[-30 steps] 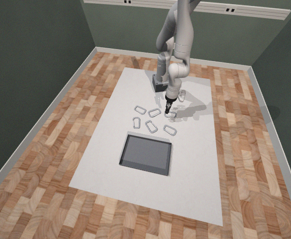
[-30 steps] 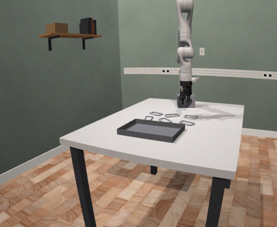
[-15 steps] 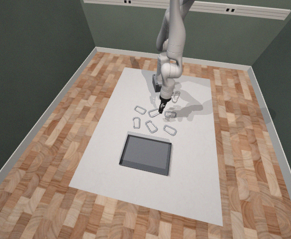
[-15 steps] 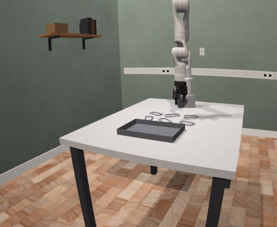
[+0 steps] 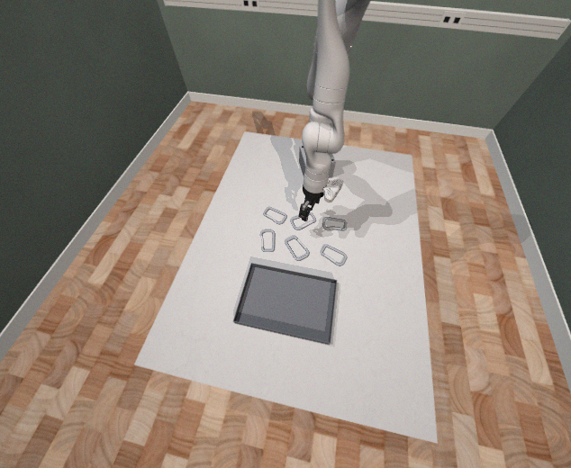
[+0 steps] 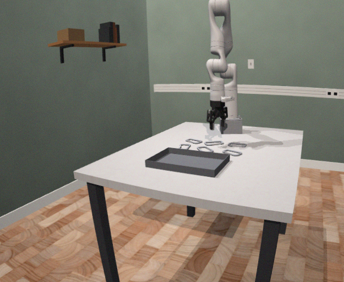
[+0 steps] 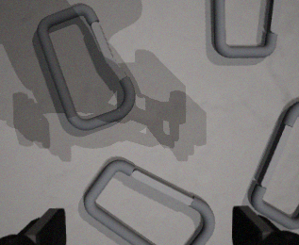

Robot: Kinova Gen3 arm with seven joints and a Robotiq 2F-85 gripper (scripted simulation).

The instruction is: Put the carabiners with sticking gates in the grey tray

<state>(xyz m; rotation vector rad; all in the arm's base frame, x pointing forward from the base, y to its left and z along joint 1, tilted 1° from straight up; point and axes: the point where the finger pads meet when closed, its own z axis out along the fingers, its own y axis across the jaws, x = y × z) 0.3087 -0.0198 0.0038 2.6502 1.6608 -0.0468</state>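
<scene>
My gripper (image 5: pixel 303 218) (image 6: pixel 217 130) (image 7: pixel 149 226) is open and empty above the back middle carabiner (image 5: pixel 297 228) (image 7: pixel 93 188). Its pale gate spans the frame in the wrist view and looks closed. The back right carabiner (image 5: pixel 334 229) (image 7: pixel 57 73) lies in the arm's shadow, its gate along the frame side. The front middle carabiner (image 5: pixel 290 250) (image 7: pixel 297 110) and front right carabiner (image 7: pixel 242 52) are partly cut off in the wrist view. A back left carabiner (image 5: pixel 271 220) and front left carabiner (image 5: pixel 274 240) also lie flat. The grey tray (image 5: pixel 284 327) (image 6: pixel 179 170) holds nothing.
The carabiners lie in two rows on the white table (image 5: pixel 376 352) (image 6: pixel 257 187), between the arm's base (image 6: pixel 234 127) and the tray. The tray's raised walls stand nearer the table's front edge. A wall shelf (image 6: pixel 87 44) is far to the left.
</scene>
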